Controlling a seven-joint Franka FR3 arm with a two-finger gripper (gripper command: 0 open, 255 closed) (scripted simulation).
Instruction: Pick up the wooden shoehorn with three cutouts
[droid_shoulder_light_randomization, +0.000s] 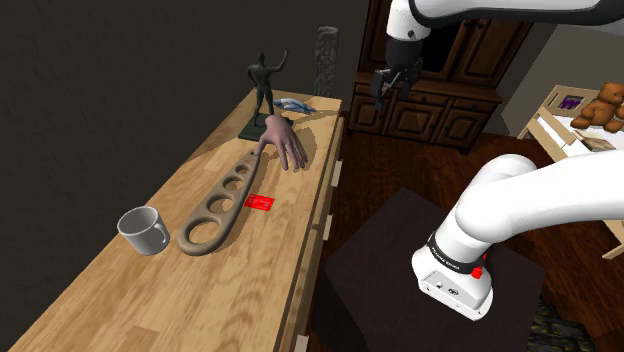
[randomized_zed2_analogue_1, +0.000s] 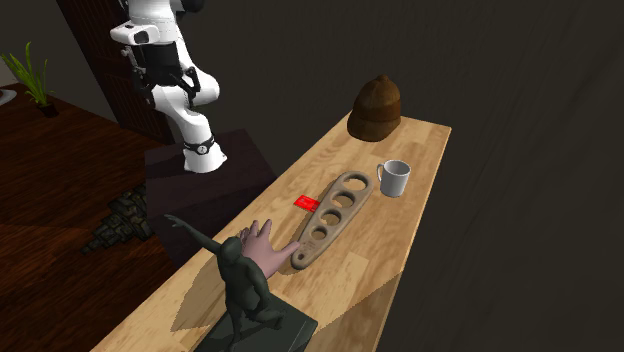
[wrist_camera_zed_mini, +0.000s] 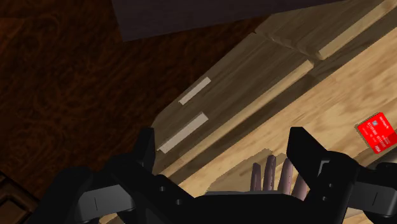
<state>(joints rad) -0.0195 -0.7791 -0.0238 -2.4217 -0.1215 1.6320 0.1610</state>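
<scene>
Shoehorn (droid_shoulder_light_randomization: 222, 205) (randomized_zed2_analogue_1: 333, 216): grey-brown, lying flat on the counter with a row of round cutouts running along it. Its wide end is pointing toward the mug and its narrow end is reaching the model hand; whether they are touching cannot be told.
Counter (droid_shoulder_light_randomization: 120, 310) (randomized_zed2_analogue_1: 400, 290) (wrist_camera_zed_mini: 331, 83): light wood, carrying everything listed below except the stand and cabinet. Its front is showing pale drawer handles (wrist_camera_zed_mini: 184, 130) in the wrist view.
Card (droid_shoulder_light_randomization: 260, 202) (randomized_zed2_analogue_1: 307, 202) (wrist_camera_zed_mini: 378, 132): red, lying flat just beside the shoehorn's middle, on the side nearer the counter's front edge.
Mug (droid_shoulder_light_randomization: 144, 230) (randomized_zed2_analogue_1: 393, 178): white, standing upright near the shoehorn's wide end, apart from it.
Model hand (droid_shoulder_light_randomization: 284, 142) (randomized_zed2_analogue_1: 262, 243) (wrist_camera_zed_mini: 270, 175): pinkish, lying palm down at the shoehorn's narrow end.
Statue (droid_shoulder_light_randomization: 264, 85) (randomized_zed2_analogue_1: 245, 290): dark figure on a dark base, standing just past the model hand.
Hat (randomized_zed2_analogue_1: 376, 108): brown, sitting at the counter's end beyond the mug.
Gripper (droid_shoulder_light_randomization: 385, 88) (wrist_camera_zed_mini: 222, 143): black, fingers standing apart and clasping nothing. It is hanging high off the counter's front edge, well apart from the shoehorn, with the model hand's fingertips showing between its fingers in the wrist view.
Stand (droid_shoulder_light_randomization: 420, 270): dark box, sitting on the floor beside the counter.
Cabinet (droid_shoulder_light_randomization: 450, 90): dark wood, standing behind the gripper in the shoulder view.
</scene>
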